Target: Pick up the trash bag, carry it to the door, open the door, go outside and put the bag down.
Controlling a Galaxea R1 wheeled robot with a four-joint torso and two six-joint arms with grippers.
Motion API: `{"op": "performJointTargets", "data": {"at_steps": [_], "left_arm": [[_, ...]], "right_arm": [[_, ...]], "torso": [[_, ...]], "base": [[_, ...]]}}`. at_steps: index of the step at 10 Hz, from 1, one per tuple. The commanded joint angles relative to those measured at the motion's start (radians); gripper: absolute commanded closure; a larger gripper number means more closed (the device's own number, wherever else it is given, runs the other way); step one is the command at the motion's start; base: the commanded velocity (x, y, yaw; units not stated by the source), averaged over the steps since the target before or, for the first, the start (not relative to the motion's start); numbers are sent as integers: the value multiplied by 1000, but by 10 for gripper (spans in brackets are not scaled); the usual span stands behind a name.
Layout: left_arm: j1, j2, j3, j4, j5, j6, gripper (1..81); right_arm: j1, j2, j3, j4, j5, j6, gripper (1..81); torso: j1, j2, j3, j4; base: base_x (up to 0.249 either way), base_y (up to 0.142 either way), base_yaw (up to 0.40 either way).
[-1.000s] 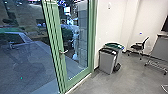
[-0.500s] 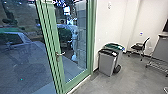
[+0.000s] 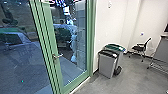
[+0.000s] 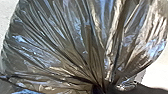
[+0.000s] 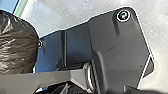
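The dark, shiny trash bag [image 4: 75, 45] is large in the left wrist view, its folds drawn together where my left gripper [image 4: 98, 88] is shut on its gathered neck. Part of the same bag [image 5: 18, 45] shows in the right wrist view, hanging beside the robot's base. In the head view, a green-framed glass door [image 3: 57, 75] looks closed, with a metal lever handle [image 3: 57, 56] on its frame. The state of my right gripper cannot be made out.
Right of the door frame, a grey bin with a dark lid [image 3: 108, 64] stands in front of a green-lidded bin [image 3: 115, 47] by the white wall. Farther right are a black chair [image 3: 140, 47] and a grey table [image 3: 161, 51]. Paving lies beyond the glass.
The head camera has moved with the robot; the door handle now sits farther left and a little lower in its view. The bins show slightly lower.
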Motion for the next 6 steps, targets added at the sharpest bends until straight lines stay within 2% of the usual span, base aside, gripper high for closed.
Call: {"op": "performJointTargets", "data": {"at_steps": [1, 6], "left_arm": [[-60, -16, 4, -4, 77, 4, 811], [-60, -16, 4, -2, 77, 4, 811]], "right_arm": [[38, -3, 4, -11, -57, -3, 10], [36, 2, -2, -6, -55, -3, 10]], "torso": [[0, 0, 0, 0], [0, 0, 0, 0]], "base": [[159, 0, 0], [159, 0, 0]]}}
